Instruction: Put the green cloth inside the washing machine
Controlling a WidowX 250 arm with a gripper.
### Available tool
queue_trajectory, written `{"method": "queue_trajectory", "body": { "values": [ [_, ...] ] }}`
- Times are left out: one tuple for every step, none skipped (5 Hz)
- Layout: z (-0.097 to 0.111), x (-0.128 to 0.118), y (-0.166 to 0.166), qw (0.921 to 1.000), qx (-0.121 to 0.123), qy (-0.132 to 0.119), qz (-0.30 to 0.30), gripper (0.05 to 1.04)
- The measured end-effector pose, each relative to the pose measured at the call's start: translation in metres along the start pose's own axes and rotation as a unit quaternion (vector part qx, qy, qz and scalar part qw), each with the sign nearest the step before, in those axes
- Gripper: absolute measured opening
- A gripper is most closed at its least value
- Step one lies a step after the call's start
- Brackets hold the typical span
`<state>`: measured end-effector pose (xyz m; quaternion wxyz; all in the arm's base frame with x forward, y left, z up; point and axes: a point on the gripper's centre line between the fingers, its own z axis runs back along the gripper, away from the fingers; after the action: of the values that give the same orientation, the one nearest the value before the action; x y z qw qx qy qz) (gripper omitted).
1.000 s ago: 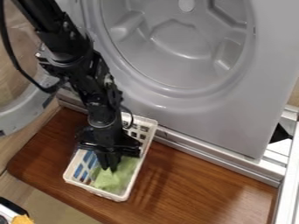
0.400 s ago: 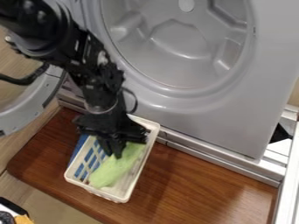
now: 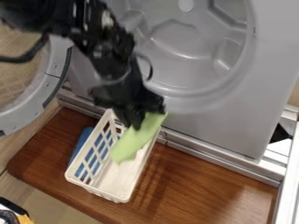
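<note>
From my end, the jaws of the gripper point(image 3: 136, 125) look closed on the green cloth point(image 3: 133, 142), near its upper end; they are blurred, so I can't swear to how tightly they meet. The cloth hangs from them, slanting down toward the lower left of my view, with a bit of it sticking out to the right of the fingers. It's outside the washer, over the basket point(image 3: 100, 191); I can't tell whether its lower end touches the basket.

The gripper points down, with the arm point(image 3: 105, 48) coming in from the upper left, in front of the washer point(image 3: 245, 113). The basket is white with slotted sides, and it sits upright on the brown wooden board point(image 3: 198, 183). Just beside its left wall I see something blue point(image 3: 81, 141), part of it showing through the slots.

Behind the basket is the washer's grey front, with the round drum point(image 3: 181, 41) facing me. The door point(image 3: 55, 74) stands open at the left. A metal rail point(image 3: 216, 161) runs between the washer and the board. At the lower left corner I have something black and yellow point(image 3: 23, 218), cut off by the edge.
</note>
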<state>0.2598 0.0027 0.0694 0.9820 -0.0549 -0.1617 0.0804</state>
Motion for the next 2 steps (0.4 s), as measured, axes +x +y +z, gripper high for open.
{"method": "queue_trajectory", "body": {
  "values": [
    [0.015,0.031,-0.008,0.9988,-0.022,-0.044,-0.008,0.06],
    [0.016,0.056,-0.009,0.9979,-0.029,-0.058,-0.005,0.06]
  ]
}}
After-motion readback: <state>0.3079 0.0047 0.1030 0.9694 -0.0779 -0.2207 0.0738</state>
